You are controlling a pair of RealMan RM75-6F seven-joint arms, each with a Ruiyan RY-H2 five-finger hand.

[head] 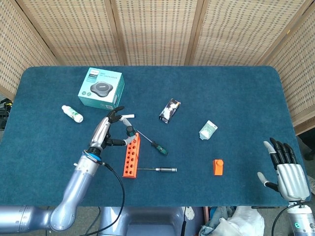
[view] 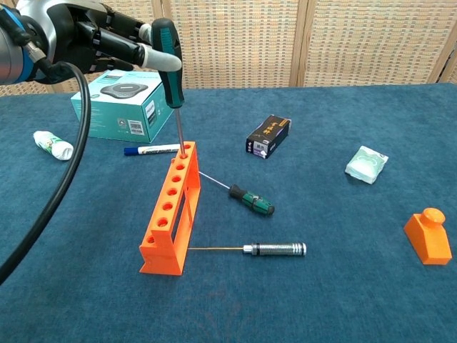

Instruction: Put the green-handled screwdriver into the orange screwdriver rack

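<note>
My left hand (view: pixel 100 39) pinches the dark green handle of a screwdriver (view: pixel 168 63) and holds it nearly upright. Its thin shaft runs down to the second-farthest hole of the orange rack (view: pixel 171 214), and the tip seems to sit just inside. In the head view the left hand (head: pixel 108 132) is just left of the rack's (head: pixel 131 156) far end. A second, smaller green-handled screwdriver (view: pixel 251 201) lies flat on the cloth right of the rack. My right hand (head: pixel 287 169) hangs open off the table's front right corner, holding nothing.
A silver-handled precision screwdriver (view: pixel 275 249) lies by the rack's near end. Behind the rack are a blue marker (view: pixel 151 150), a teal box (view: pixel 118 103) and a white tube (view: pixel 53 145). A black box (view: pixel 268 136), a mint packet (view: pixel 366 164) and an orange block (view: pixel 428 236) lie to the right.
</note>
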